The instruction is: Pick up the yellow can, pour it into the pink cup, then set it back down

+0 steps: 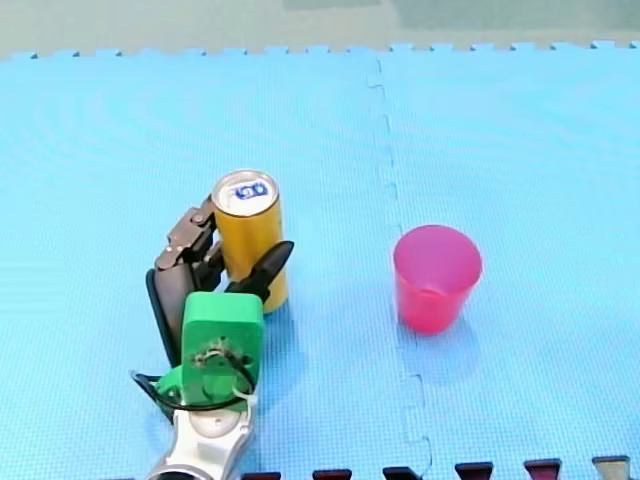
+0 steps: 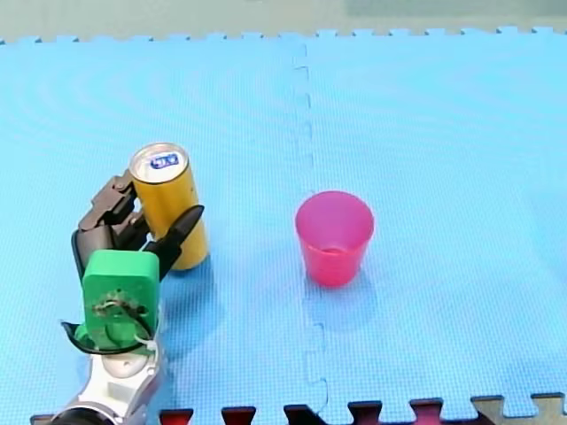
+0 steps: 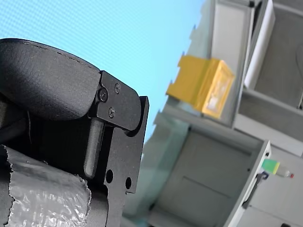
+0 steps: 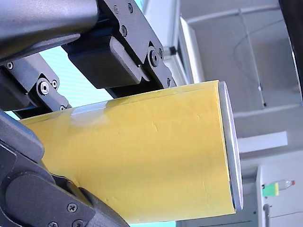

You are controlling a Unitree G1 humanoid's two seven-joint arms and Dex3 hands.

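Yellow can [image 1: 249, 240], left of centre, is clasped by your left hand [image 1: 212, 290], which reaches up from the bottom edge; pink cup [image 1: 436, 278] stands apart at right.

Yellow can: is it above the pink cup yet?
No, the yellow can stands upright in the left hand, well to the left of the pink cup.
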